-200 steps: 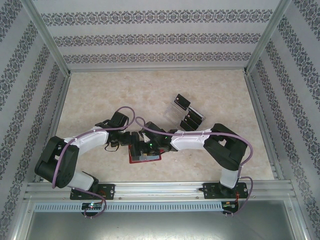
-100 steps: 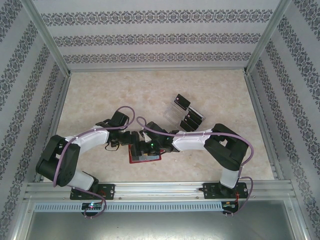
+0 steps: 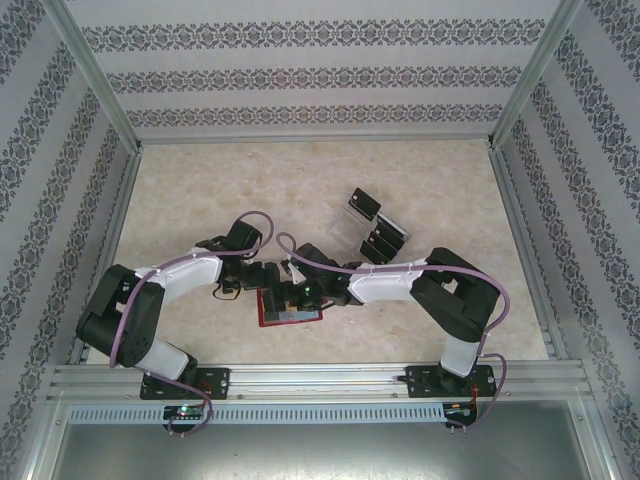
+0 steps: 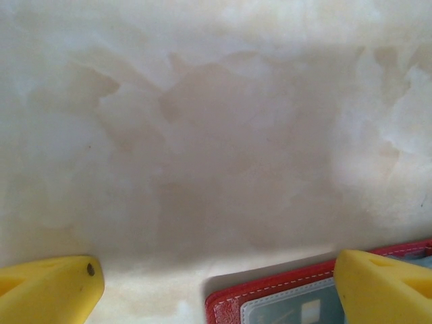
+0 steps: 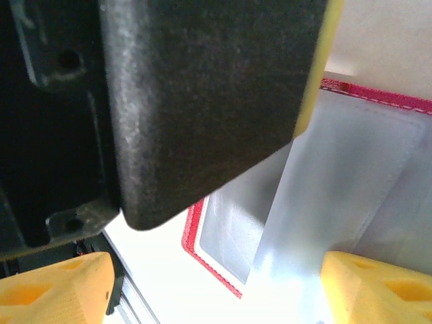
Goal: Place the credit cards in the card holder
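Note:
The card holder [image 3: 290, 314] lies open and flat on the table, red-edged with greyish pockets. In the left wrist view its red stitched corner [image 4: 270, 295] sits between my yellow fingertips [image 4: 47, 290], and a dark card with a pale mark [image 4: 307, 312] shows behind a pocket window. My left gripper [image 4: 216, 290] [image 3: 262, 282] is open at the holder's left edge. My right gripper [image 5: 216, 290] [image 3: 303, 293] is open just above the grey pockets [image 5: 364, 175], holding nothing. Other black credit cards [image 3: 364, 204] stand in a clear rack.
The clear plastic rack [image 3: 378, 232] stands behind and to the right of the holder. In the right wrist view the left gripper's black body [image 5: 202, 94] fills the upper left, very close. An aluminium rail [image 3: 320, 378] runs along the table's near edge.
The left arm's elbow has shifted a little right and up, and the right gripper has stayed in place over the holder. Both grippers stay open.

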